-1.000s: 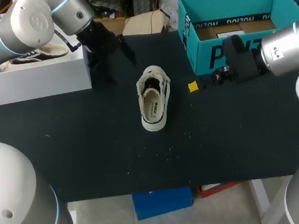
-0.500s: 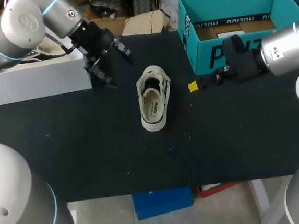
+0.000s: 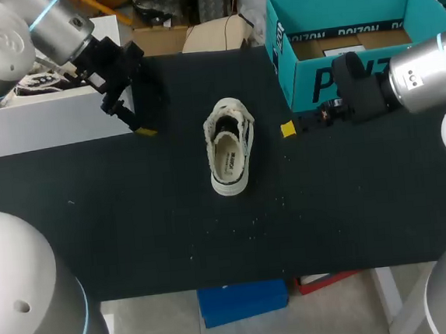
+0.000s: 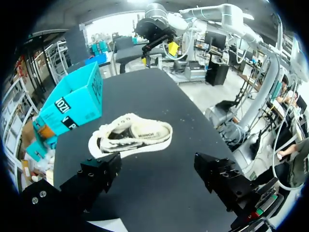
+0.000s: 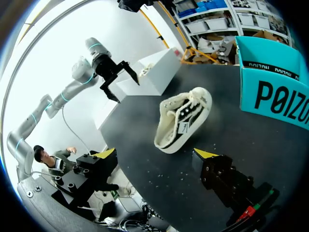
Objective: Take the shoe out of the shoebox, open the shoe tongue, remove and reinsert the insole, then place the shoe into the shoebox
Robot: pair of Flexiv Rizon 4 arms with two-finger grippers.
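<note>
A cream shoe with black side stripes lies alone on the black table, its opening facing up. It also shows in the left wrist view and the right wrist view. My left gripper hangs open beside the white shoebox, to the shoe's left and apart from it. My right gripper stands open to the shoe's right, in front of the teal box. Nothing lies between either pair of fingers.
The white shoebox at the back left holds another shoe. The open teal box at the back right holds brown cardboard. White crumbs are scattered on the table in front of the shoe.
My left gripper has drawn back to the left, away from the shoe and toward the white shoebox. The shoe and my right arm have stayed put.
</note>
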